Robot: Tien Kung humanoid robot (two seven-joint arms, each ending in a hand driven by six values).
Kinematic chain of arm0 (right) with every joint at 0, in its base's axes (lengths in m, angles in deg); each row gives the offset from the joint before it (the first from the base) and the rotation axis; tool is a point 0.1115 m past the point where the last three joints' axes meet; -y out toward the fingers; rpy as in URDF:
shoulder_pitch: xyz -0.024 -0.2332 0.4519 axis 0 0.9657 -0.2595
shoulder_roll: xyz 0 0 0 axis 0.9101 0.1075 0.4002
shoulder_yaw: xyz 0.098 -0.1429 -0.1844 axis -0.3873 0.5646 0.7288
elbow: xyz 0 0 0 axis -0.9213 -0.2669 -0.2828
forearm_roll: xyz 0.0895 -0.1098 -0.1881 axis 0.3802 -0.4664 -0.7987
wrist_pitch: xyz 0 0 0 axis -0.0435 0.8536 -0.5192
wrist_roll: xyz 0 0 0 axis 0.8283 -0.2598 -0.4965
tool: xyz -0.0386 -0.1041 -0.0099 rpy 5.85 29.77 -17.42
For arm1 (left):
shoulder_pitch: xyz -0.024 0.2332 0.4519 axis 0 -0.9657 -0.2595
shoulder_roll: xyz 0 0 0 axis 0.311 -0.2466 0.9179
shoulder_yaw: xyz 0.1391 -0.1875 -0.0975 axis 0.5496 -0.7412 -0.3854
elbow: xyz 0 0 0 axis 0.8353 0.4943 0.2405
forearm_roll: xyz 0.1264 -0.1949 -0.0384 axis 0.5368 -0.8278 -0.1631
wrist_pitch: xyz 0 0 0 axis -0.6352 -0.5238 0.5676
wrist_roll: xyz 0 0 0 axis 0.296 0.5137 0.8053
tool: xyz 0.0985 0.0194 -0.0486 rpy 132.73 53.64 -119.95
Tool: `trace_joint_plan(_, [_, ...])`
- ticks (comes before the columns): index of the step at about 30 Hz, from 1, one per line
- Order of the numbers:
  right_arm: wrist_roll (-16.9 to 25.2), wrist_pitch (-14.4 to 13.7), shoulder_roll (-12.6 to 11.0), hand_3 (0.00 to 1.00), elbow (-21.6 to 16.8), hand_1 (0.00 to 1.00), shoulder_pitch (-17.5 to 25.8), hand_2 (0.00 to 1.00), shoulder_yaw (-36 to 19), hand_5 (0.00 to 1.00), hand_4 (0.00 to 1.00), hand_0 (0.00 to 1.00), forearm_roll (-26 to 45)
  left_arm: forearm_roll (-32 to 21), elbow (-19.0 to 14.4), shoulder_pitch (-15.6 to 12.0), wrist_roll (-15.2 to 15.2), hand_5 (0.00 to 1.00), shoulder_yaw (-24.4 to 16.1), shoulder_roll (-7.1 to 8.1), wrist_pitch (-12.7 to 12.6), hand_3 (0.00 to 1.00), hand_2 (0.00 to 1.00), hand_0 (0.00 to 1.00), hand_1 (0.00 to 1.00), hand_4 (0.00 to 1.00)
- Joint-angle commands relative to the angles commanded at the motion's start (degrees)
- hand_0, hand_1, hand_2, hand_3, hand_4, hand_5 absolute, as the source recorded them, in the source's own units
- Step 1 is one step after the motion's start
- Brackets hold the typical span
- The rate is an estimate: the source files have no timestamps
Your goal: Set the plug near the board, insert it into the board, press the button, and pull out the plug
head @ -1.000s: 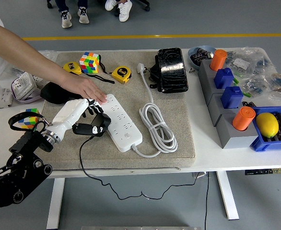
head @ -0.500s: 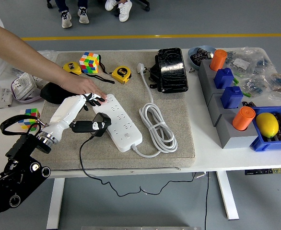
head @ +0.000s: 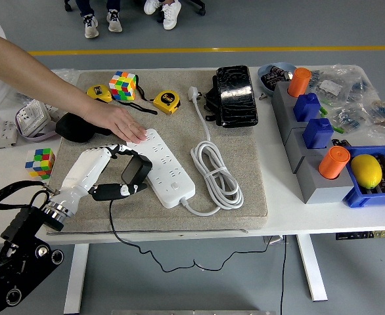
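Since the earlier frame, the left robot hand [head: 110,177] has pulled back toward the desk's [head: 281,216] near edge, fingers clamped on the black plug [head: 135,172]. Immediately right lies the power strip [head: 167,167], steadied by a person's hand [head: 123,125]. Risk: tilted plug could miss the sockets.

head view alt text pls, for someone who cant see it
The robot's white left hand grips a black plug at the left edge of a white power strip on a grey mat, while a person's hand presses on the strip's far end.
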Motion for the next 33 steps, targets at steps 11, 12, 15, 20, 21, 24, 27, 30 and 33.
trace_joint_plan(11, [0.03, -0.03, -0.14, 0.508, 0.02, 0.581, 0.11, 0.532, 0.38, 0.356, 0.850, 0.475, 0.17, 0.96, 0.33, 0.14, -2.22, 0.505, 1.07, 0.04, 0.38, 0.626, 0.689, 0.527, 0.680, 0.951])
trace_joint_plan(12, [0.03, -0.03, -0.14, 0.508, 0.04, 0.581, 0.13, 0.532, 0.43, 0.356, 0.850, 0.475, 0.23, 1.00, 0.32, 0.18, -2.31, 0.505, 1.18, 0.05, 0.41, 0.626, 0.689, 0.527, 0.680, 0.951])
trace_joint_plan(15, [0.03, -0.01, -0.13, 0.508, 0.02, 0.581, 0.17, 0.533, 0.51, 0.354, 0.850, 0.478, 0.19, 0.78, 0.12, 0.41, -2.46, 0.507, 1.64, 0.02, 0.61, 0.627, 0.683, 0.515, 0.673, 0.952])
trace_joint_plan(20, [0.10, -0.04, -0.18, 0.508, -0.04, 0.582, 0.13, 0.532, 0.30, 0.354, 0.849, 0.477, -0.03, 0.21, -0.30, 1.26, -2.36, 0.517, 2.43, -0.28, 0.83, 0.628, 0.680, 0.510, 0.671, 0.960])
trace_joint_plan(21, [0.10, -0.03, -0.17, 0.508, -0.04, 0.582, 0.14, 0.532, 0.24, 0.354, 0.849, 0.477, -0.03, 0.13, -0.30, 1.58, -2.44, 0.517, 2.67, -0.38, 0.92, 0.628, 0.680, 0.510, 0.671, 0.960])
trace_joint_plan(24, [0.10, -0.03, -0.16, 0.508, -0.02, 0.582, 0.13, 0.532, 0.23, 0.354, 0.849, 0.477, 0.02, -0.05, -0.08, 2.23, -2.58, 0.517, 3.15, -0.67, 1.06, 0.628, 0.680, 0.510, 0.671, 0.960])
trace_joint_plan(27, [0.10, -0.03, -0.13, 0.508, -0.02, 0.581, 0.15, 0.531, 0.14, 0.354, 0.848, 0.480, 0.02, -0.08, 0.19, 2.61, -2.80, 0.516, 3.48, -0.96, 1.25, 0.629, 0.679, 0.504, 0.669, 0.962])
trace_joint_plan(30, [0.10, -0.02, -0.11, 0.508, 0.00, 0.581, 0.24, 0.531, 0.16, 0.354, 0.848, 0.480, 0.07, -0.25, 0.58, 2.98, -2.98, 0.516, 3.88, -1.37, 1.40, 0.629, 0.679, 0.504, 0.669, 0.962])
trace_joint_plan(33, [0.11, -0.03, -0.11, 0.508, 0.01, 0.581, 0.34, 0.533, 0.10, 0.354, 0.849, 0.480, 0.07, -0.38, 0.90, 3.46, -3.15, 0.518, 4.20, -1.73, 1.54, 0.629, 0.678, 0.500, 0.668, 0.963])
